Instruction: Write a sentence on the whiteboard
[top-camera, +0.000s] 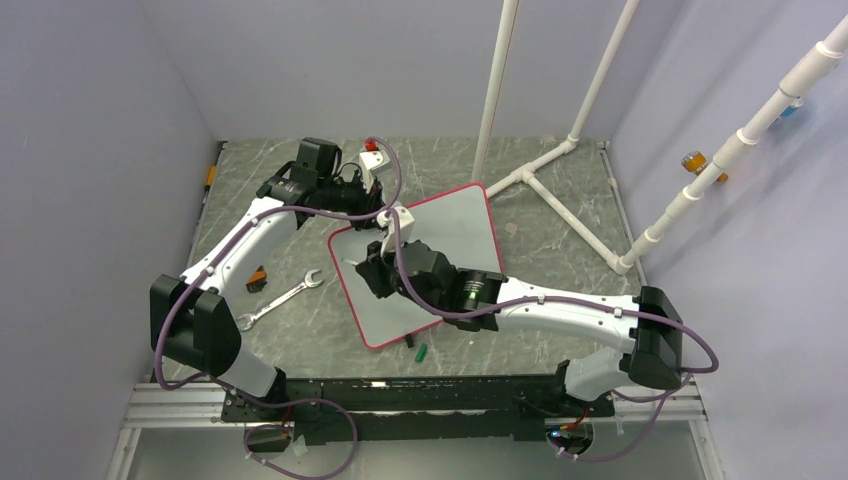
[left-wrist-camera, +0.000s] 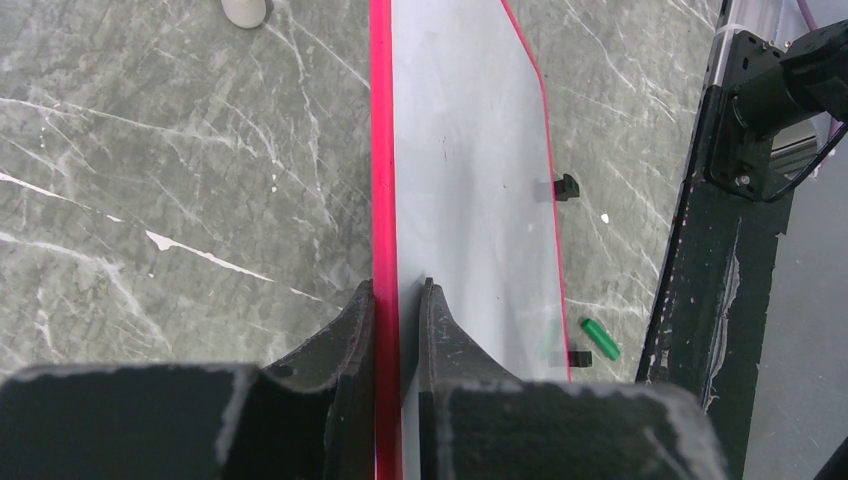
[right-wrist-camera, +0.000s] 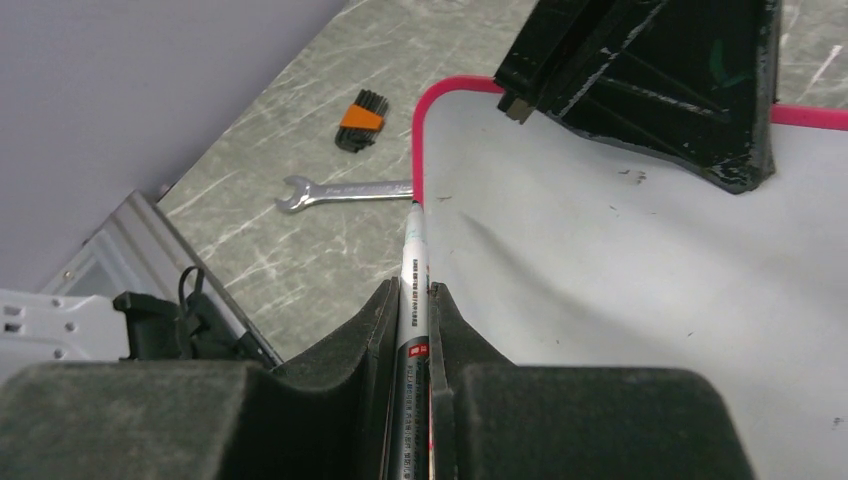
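Note:
The whiteboard (top-camera: 450, 225) lies tilted on the grey table, white with a red-pink frame. No green sentence shows on it, only a few small dark specks. My left gripper (top-camera: 386, 222) is shut on the board's far left edge; in the left wrist view the gripper (left-wrist-camera: 398, 295) has its jaws on either side of the red frame (left-wrist-camera: 381, 150). My right gripper (top-camera: 366, 270) is shut on a silver marker (right-wrist-camera: 414, 260), its tip at the board's left edge near a corner. The board (right-wrist-camera: 620, 270) and my left gripper (right-wrist-camera: 650, 70) also show in the right wrist view.
A green marker cap (top-camera: 421, 352) lies off the board's near edge by a black clip foot (left-wrist-camera: 566, 187). A wrench (top-camera: 281, 299) and an orange-black hex key set (top-camera: 257, 279) lie left of the board. White pipes (top-camera: 560, 190) stand at the back right.

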